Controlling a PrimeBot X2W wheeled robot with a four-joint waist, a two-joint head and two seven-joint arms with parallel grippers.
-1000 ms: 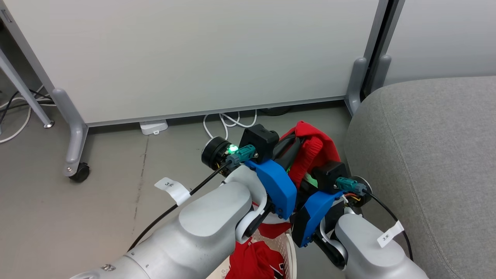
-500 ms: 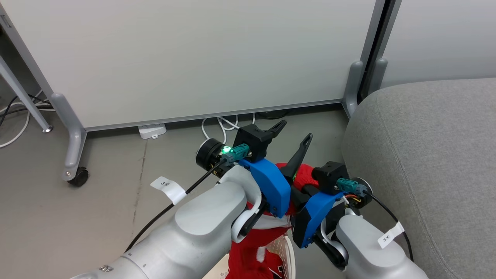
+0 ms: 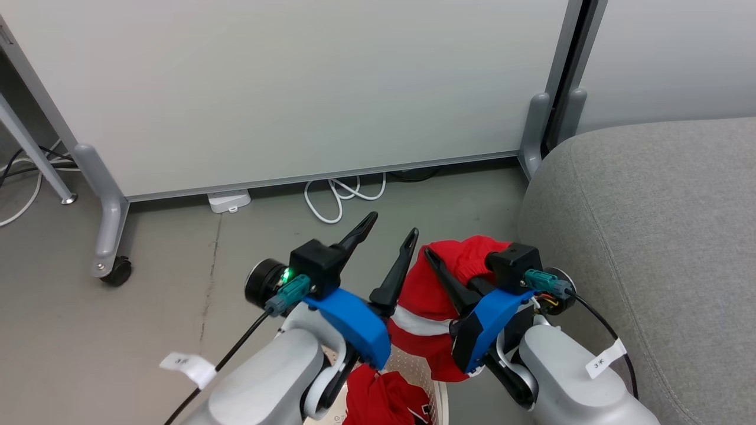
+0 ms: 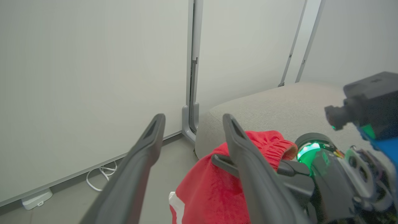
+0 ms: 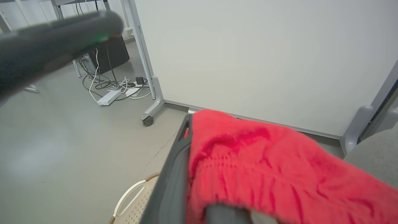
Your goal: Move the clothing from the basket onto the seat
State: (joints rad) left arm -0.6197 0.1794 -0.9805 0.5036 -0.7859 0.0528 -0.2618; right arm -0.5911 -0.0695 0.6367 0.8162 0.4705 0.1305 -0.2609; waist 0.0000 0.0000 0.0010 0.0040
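Two pincers aloft above the basket [image 5: 136,210]. Right pincer [image 3: 431,260]: pressed together on a red garment [image 3: 431,295], hanging off it. Left pincer [image 3: 393,224]: spread wide, empty, just beside. Sofa [image 3: 649,236] close to the garment's right, nearer the right arm. Second red garment [image 3: 384,401] down in the basket.

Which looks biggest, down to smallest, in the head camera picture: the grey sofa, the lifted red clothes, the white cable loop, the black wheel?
1. grey sofa, even cut off by the edge
2. red garment, though it is nearer the camera
3. white cable loop
4. black wheel
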